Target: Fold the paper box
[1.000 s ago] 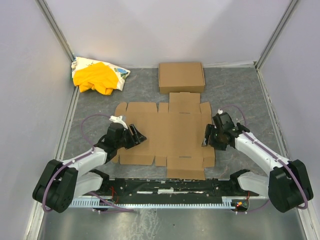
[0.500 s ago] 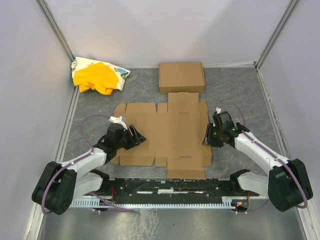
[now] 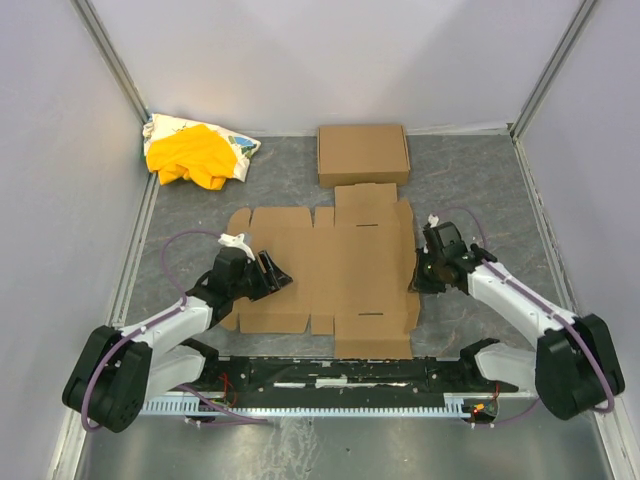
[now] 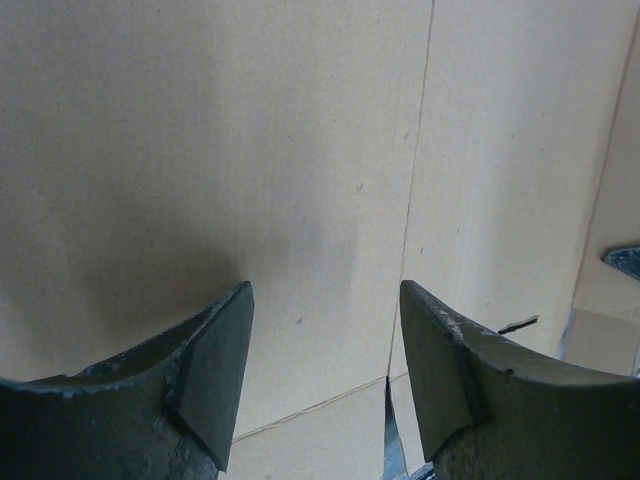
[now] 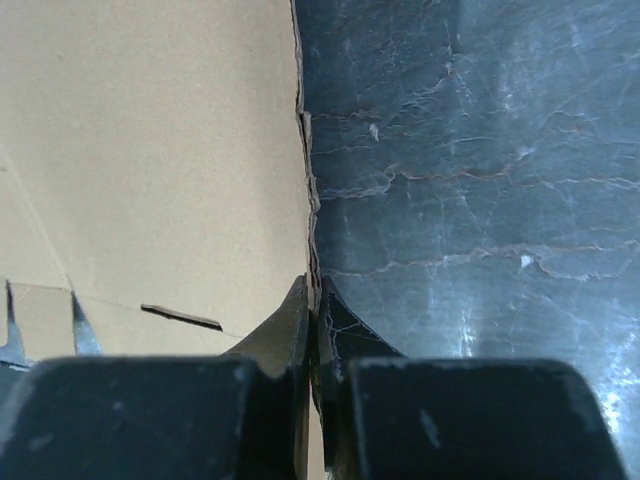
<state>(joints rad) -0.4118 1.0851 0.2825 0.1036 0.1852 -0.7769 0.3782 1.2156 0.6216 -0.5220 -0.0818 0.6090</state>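
I am looking down into a small booth with pale, plain walls on three sides, metal frame posts running up its corners, and a dark grey, marbled mat covering the table. The paper box lies in the middle of that mat as a large die-cut sheet of brown cardboard. It is spread almost flat, with its tabs and slots showing along the far and near edges. Beyond the paper box, just past its far flap and apart from it, sits a second cardboard box, a neat closed rectangle. Further out to the far left of the paper box, in the corner against the wall, a yellow cloth bundle is heaped on a printed white fabric. On the near side of the paper box a perforated metal rail carries both arm bases. The left gripper hangs over the left panel of the paper box. Its fingers are spread wide with nothing between them, and only bare cardboard and a crease line show below. The right gripper is at the right edge of the paper box. In its wrist view its fingers are pressed together on the thin cardboard edge, with the sheet to one side and the cracked-looking grey mat to the other.
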